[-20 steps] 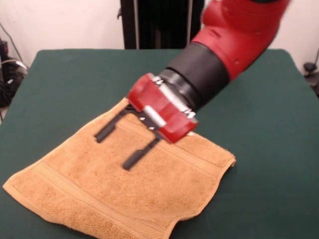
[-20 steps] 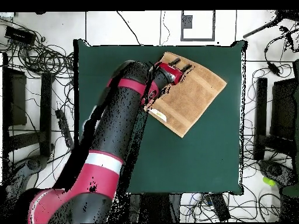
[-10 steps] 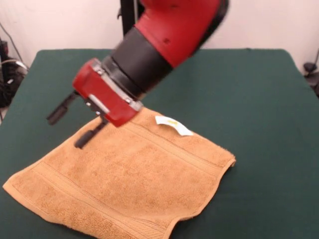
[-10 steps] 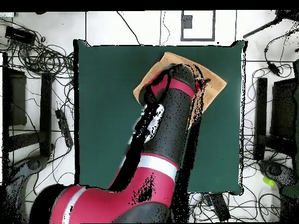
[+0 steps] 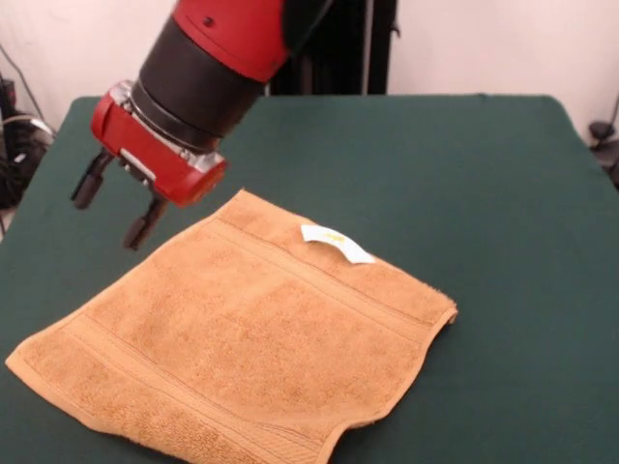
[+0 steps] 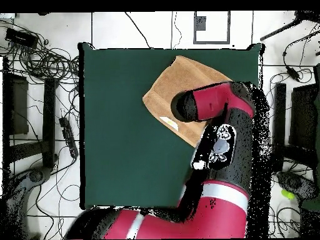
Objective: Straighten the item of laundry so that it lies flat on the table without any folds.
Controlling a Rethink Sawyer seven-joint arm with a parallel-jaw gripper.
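The orange-tan towel (image 5: 242, 338) lies spread out on the dark green table (image 5: 435, 145), toward the near left in the front view. Its white tag (image 5: 336, 242) sits near the far edge. The near edge curls slightly by the right corner. My gripper (image 5: 109, 208) is open and empty. It hangs above the towel's left part and does not touch it. In the overhead view the towel (image 6: 175, 84) lies near the top edge of the table (image 6: 112, 125). My arm (image 6: 228, 150) covers the towel's right part and hides the gripper.
The robot's black pedestal (image 5: 329, 43) stands behind the table's far edge. In the overhead view, cables (image 6: 44, 59) and dark equipment (image 6: 306, 119) lie on the floor around the table. Bare green cloth lies to the right of the towel in the front view.
The arm swung left in the front view, carrying the open gripper from above the towel's middle to above its left part. The white tag came into view. The towel did not move.
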